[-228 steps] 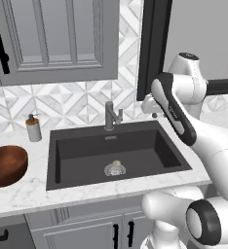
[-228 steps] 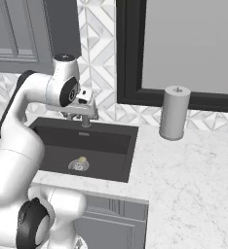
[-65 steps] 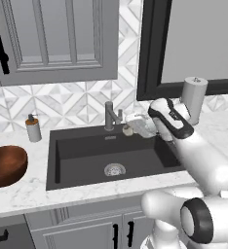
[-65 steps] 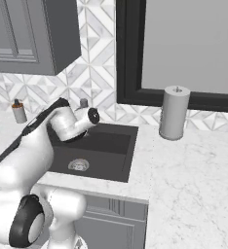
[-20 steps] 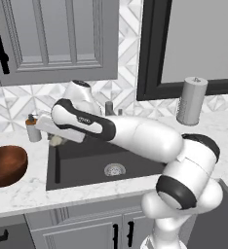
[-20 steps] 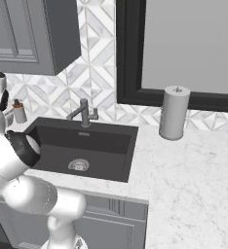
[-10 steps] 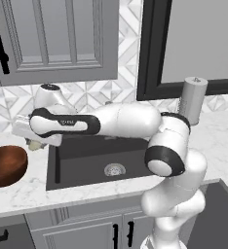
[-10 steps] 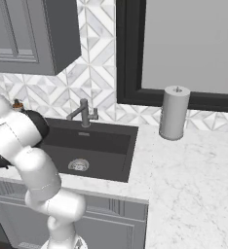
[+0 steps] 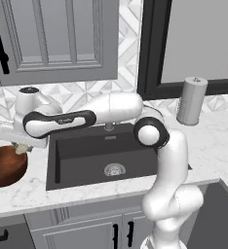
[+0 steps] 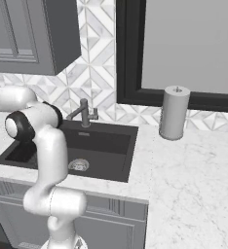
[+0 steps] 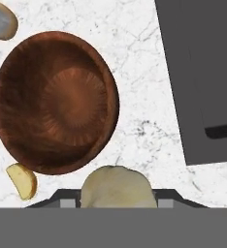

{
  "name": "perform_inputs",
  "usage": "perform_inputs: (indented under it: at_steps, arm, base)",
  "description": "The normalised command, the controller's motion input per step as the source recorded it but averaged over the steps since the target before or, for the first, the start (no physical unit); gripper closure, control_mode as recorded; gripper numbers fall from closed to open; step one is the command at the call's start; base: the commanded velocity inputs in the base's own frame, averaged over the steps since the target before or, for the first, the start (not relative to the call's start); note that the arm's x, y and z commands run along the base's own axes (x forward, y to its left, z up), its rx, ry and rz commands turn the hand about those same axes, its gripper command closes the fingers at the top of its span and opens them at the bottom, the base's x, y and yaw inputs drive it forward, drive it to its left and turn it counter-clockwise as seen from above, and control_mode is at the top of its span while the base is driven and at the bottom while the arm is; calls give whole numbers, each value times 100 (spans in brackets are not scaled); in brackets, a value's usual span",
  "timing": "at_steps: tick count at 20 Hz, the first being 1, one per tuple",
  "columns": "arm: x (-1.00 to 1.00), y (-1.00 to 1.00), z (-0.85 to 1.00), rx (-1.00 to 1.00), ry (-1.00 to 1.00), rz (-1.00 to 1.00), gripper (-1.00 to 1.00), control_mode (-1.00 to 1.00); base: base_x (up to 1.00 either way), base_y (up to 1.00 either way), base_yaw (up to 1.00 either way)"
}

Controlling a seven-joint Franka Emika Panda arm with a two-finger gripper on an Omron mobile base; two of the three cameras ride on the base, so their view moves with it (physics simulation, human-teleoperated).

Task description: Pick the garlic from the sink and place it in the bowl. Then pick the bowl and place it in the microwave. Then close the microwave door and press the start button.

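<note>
So the garlic (image 11: 115, 186) is pinched in the jaws (image 9: 22, 147), which sit about half-open around it. It looks light and firm, roundish with a papery skin, so I'd guess it could roll or slip if squeezed off-centre; a hold across the widest part of the bulb seems right.

The bowl (image 11: 55, 100) is just ahead of the jaws on the bench (image 11: 149, 111), nothing inside it, and the garlic isn't over its rim yet. It looks stiff and glossy, so probably slick; the rim is my guess for where to take it later.

The sink (image 9: 94, 155) is off to one side of the jaws, with just the drain (image 9: 114, 169) in it.
</note>
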Motion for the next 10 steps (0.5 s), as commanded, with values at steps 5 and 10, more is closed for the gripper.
perform_inputs:
  at_steps: [5,10]
  arm:
    - [24,35,-26,-4,1,0,100,-100]
    - [9,13,-27,0,4,0,100,-100]
  base:
    - [0,0,0]
    - [0,0,0]
